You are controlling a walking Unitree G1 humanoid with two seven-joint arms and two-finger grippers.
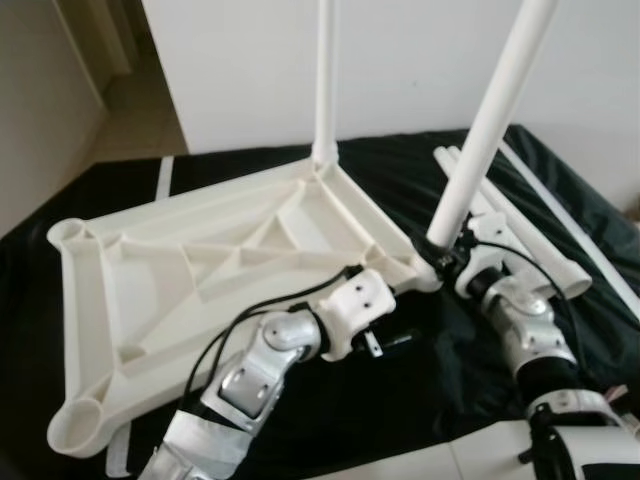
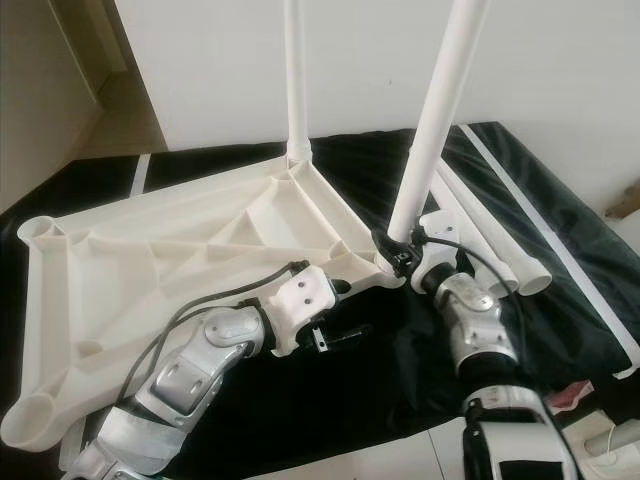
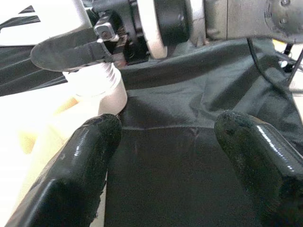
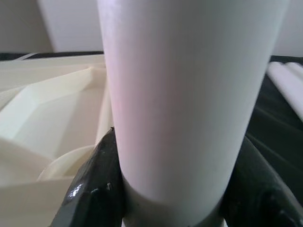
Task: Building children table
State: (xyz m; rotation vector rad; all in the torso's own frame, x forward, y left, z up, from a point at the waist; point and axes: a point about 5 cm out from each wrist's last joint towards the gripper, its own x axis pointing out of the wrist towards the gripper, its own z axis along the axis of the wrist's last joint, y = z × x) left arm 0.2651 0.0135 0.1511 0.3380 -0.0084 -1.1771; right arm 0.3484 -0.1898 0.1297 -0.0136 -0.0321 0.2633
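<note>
White plastic tabletop lies upside down on the black cloth. One leg already stands at its far corner. Just left of the near-right corner, the left gripper rests with fingers apart. The right gripper clamps a second leg, tilted at that corner socket; next it probably needs straightening and screwing in. Two more legs lie far right.

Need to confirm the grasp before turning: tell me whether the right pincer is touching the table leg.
Touching. The right wrist view shows the right pincer with both black fingers pressed against the white leg.
</note>
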